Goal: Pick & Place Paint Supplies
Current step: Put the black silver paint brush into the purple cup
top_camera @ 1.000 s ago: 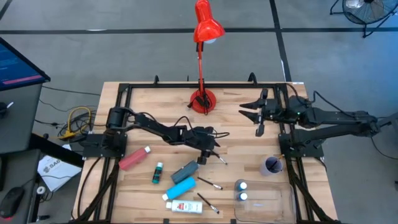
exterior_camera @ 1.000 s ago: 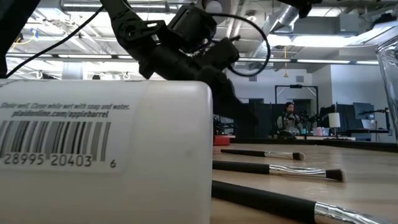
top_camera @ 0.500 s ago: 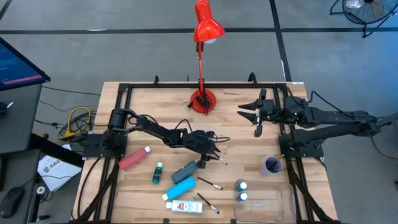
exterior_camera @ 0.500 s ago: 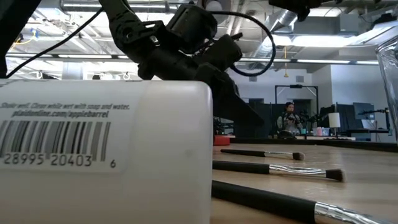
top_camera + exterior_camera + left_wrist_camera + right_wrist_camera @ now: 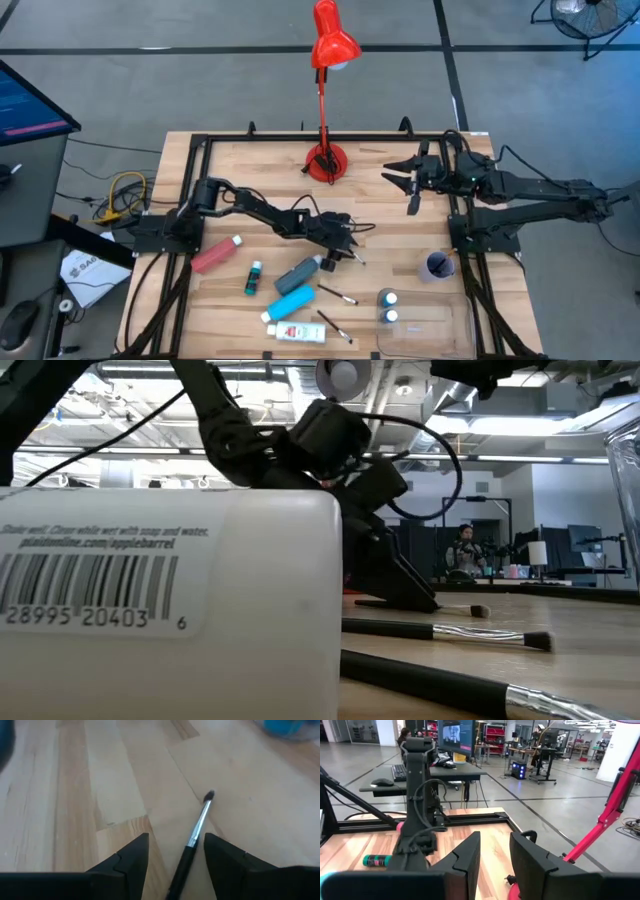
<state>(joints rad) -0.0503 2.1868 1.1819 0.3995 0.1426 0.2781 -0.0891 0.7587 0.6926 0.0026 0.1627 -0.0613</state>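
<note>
Only from the left wrist view can the left gripper (image 5: 175, 851) be read clearly: its fingers (image 5: 131, 854) are seen parted, with the dark handle of a thin paintbrush (image 5: 196, 831) lying on the wood between them, untouched by either. The brush's long axis is seen running away from the wrist, silver ferrule and dark tip pointing forward.

From the high view the same gripper (image 5: 343, 250) is placed low over the middle of the table (image 5: 400, 210), just beyond the blue-grey tube (image 5: 299, 274). Around it are seen a teal tube (image 5: 291, 302), a white tube (image 5: 295, 331), a small green bottle (image 5: 254, 278), a pink-red tube (image 5: 215, 254), two white-capped bottles (image 5: 387, 306) in the clear tray (image 5: 440, 328), and two more brushes (image 5: 336, 294). A lilac cup (image 5: 437, 266) and a red lamp (image 5: 327, 50) are also seen.

At table level, much of the scene is blocked by the white tube's barcoded end (image 5: 170, 605); three brushes (image 5: 445, 632) are shown lying lengthwise across the view.

The right gripper (image 5: 413, 188) is held above the table's far right side, its fingers (image 5: 465, 856) slightly parted with nothing between them.
</note>
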